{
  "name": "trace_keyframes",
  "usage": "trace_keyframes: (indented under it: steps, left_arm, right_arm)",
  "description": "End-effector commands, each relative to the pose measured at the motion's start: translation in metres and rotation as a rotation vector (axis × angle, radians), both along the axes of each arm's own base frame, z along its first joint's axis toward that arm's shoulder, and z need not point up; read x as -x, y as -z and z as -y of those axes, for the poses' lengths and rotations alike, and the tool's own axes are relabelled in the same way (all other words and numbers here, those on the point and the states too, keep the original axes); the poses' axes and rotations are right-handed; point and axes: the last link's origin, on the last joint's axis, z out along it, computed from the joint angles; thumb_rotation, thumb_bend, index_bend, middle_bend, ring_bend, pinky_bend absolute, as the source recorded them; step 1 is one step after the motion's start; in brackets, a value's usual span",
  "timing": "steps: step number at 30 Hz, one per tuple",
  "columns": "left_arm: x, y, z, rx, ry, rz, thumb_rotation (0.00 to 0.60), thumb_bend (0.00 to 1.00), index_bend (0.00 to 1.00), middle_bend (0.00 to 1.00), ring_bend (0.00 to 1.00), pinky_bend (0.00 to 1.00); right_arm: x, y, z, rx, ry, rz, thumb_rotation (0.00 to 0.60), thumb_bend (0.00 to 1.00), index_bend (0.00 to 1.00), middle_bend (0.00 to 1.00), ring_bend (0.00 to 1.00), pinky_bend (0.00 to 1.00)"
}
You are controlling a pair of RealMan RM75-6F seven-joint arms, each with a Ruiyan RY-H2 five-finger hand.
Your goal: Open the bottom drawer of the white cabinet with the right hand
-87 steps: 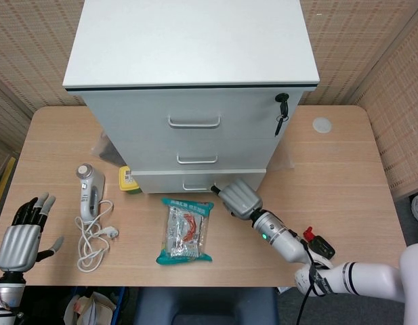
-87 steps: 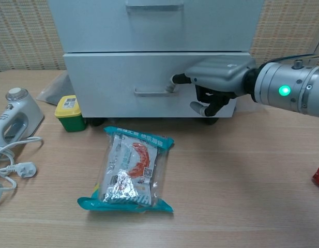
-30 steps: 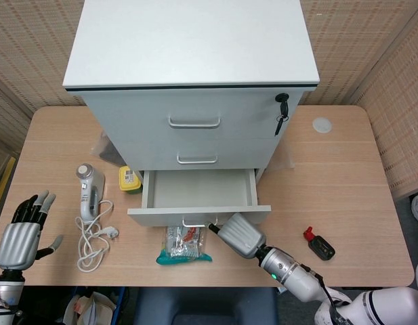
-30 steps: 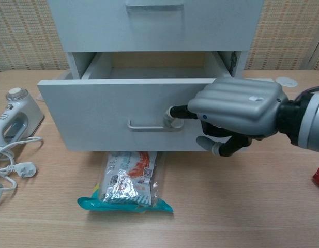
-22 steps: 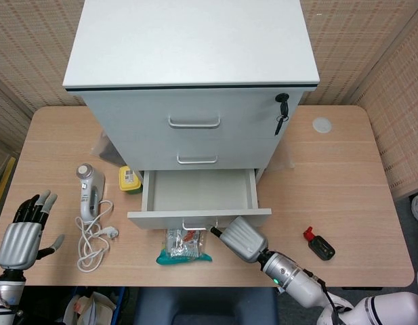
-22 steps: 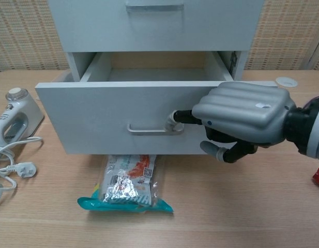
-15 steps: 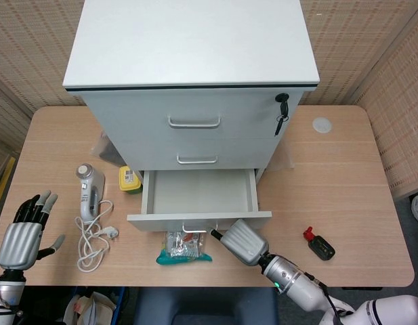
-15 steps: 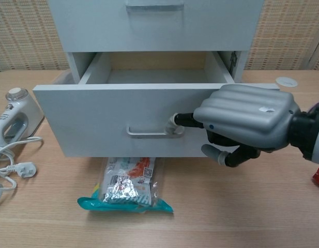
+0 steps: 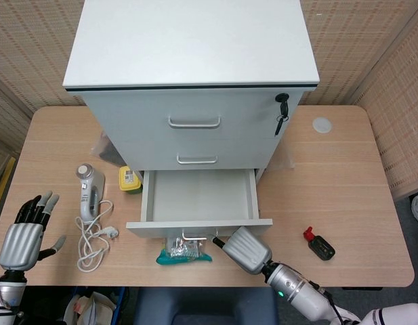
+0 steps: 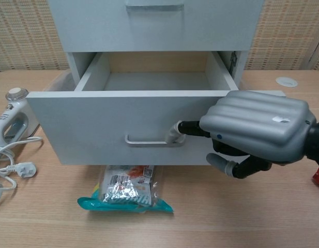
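Observation:
The white cabinet [image 9: 192, 64] stands at the back of the table, its bottom drawer [image 9: 198, 195] pulled far out and empty inside. In the chest view the drawer front [image 10: 97, 124] fills the middle, and my right hand [image 10: 257, 135] holds the right end of the metal handle [image 10: 149, 141] with a hooked finger. From the head view the right hand [image 9: 246, 249] sits just below the drawer's front edge. My left hand [image 9: 22, 237] rests open at the table's front left, far from the cabinet.
A snack packet [image 10: 127, 191] lies partly under the open drawer. A white handheld device [image 9: 89, 189] with its cord, a yellow-lidded green tub [image 9: 127, 179], a red-and-black object [image 9: 318, 245] and a white disc [image 9: 322, 124] lie on the table. A key hangs from the cabinet lock [image 9: 282, 112].
The right hand has pulled the bottom drawer from nearly closed to far open, drawing back toward the table's front edge. The drawer now covers more of the packet. The left hand stayed put.

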Motion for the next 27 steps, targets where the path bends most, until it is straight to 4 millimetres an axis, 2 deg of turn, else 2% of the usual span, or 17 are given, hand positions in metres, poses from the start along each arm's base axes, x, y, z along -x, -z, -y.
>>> trace_keyframes:
  steps: [1,8,12,16,23,27]
  left_arm:
    - [0.000,0.001,0.000,0.001,0.001,0.001,0.600,0.25,0.00,0.00,0.00,0.09]
    - [-0.002,0.002,-0.001,0.002,0.009,0.005,0.600,0.25,0.00,0.00,0.00,0.09]
    - [-0.002,0.002,-0.002,0.001,0.010,0.008,0.600,0.25,0.00,0.00,0.00,0.09]
    - [-0.003,0.002,-0.003,0.001,0.015,0.010,0.600,0.25,0.00,0.00,0.00,0.09]
    - [-0.006,0.002,-0.006,0.001,0.025,0.016,0.600,0.25,0.00,0.00,0.00,0.09]
    - [-0.006,0.002,-0.006,0.000,0.023,0.018,0.600,0.25,0.00,0.00,0.00,0.09]
  right_arm:
    - [0.002,-0.006,-0.003,0.014,0.004,0.020,0.600,0.51,0.17,0.95,1.00,0.99]
    - [0.010,-0.026,-0.012,0.055,0.016,0.081,0.600,0.50,0.17,0.93,1.00,0.99]
    - [0.018,-0.044,-0.019,0.079,0.046,0.151,0.600,0.50,0.17,0.88,0.95,0.98]
    - [0.025,-0.067,-0.028,0.136,0.046,0.214,0.600,0.49,0.17,0.85,0.89,0.96]
    - [0.049,-0.119,-0.041,0.322,0.085,0.259,0.600,0.48,0.17,0.78,0.81,0.90]
    - [0.069,-0.146,-0.044,0.423,0.143,0.265,0.600,0.43,0.17,0.72,0.72,0.84]
